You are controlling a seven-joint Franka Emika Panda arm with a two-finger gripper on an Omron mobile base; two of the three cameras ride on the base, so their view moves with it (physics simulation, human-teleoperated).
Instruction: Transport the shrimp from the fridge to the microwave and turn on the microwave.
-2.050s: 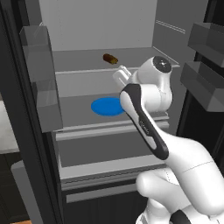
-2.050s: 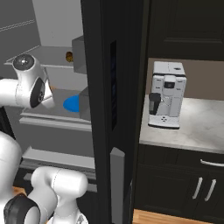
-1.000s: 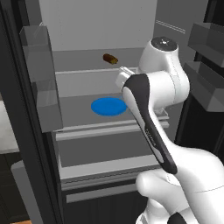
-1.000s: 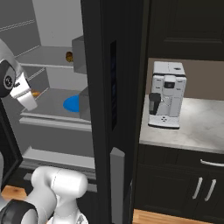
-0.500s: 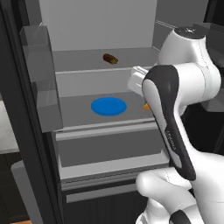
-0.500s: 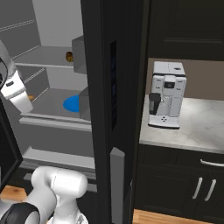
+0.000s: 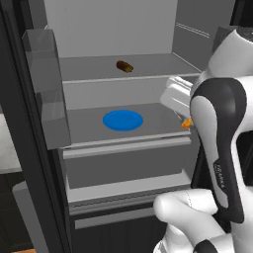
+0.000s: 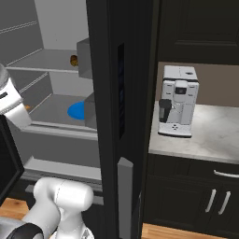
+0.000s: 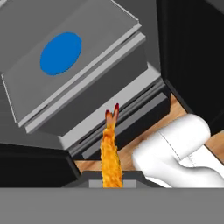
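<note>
Fingers clamped on the small yellow-orange shrimp, holding it by one end; in the hand view the red tail tips point away from the hand. In the left base view the shrimp hangs from the gripper at the front right edge of the middle flat grey shelf of the open light-grey fridge, beside the right wall. Round blue plate mid-shelf, well apart from the shrimp, bare shelf between them. Dark brown oblong food item on the shelf above. White coffee machine on the marble worktop right of the dark fridge door
</note>
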